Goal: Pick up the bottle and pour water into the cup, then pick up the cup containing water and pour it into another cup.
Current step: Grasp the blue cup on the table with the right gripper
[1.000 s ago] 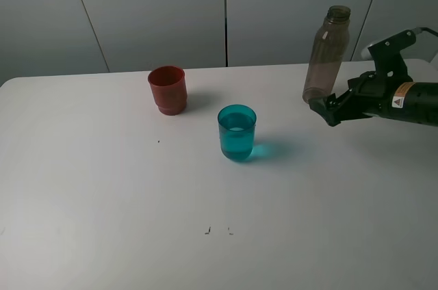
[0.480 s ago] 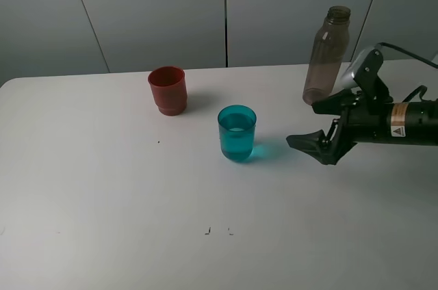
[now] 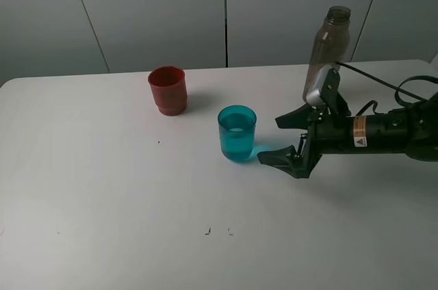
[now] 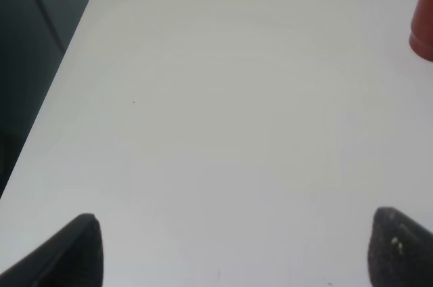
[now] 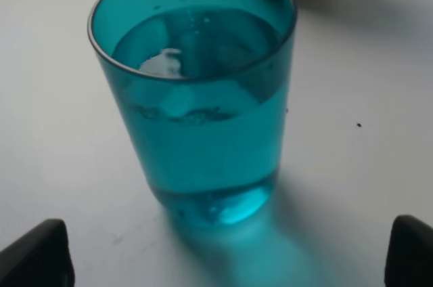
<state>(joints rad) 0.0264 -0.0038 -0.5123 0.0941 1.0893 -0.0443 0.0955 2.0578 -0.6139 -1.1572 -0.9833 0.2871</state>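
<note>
Teal cup (image 3: 237, 133): I am seeing it standing upright near the middle of the table (image 3: 102, 201), right of centre, touched by nothing.
Water (image 5: 203, 151): it is sitting in the teal cup, with the level well above the cup's middle and a pale glint floating on the surface.
Red cup (image 3: 168, 89): it is standing upright, farther back and to the left of the teal cup, well apart from it; I cannot tell whether it is holding anything.
Bottle (image 3: 327, 47): it is standing upright at the far right of the table, behind the right arm (image 3: 383, 133), with nothing gripping it.
Right gripper (image 3: 269, 141): it is hovering low over the table just to the right of the teal cup, its jaws spread wide and pointing at the cup, not touching it; in my right wrist view the cup is filling the space ahead, between the two fingertips.
Left gripper (image 4: 237, 250): its jaws are spread wide and holding nothing, over bare table at the left; only an edge of the red cup is showing in its wrist view.
</note>
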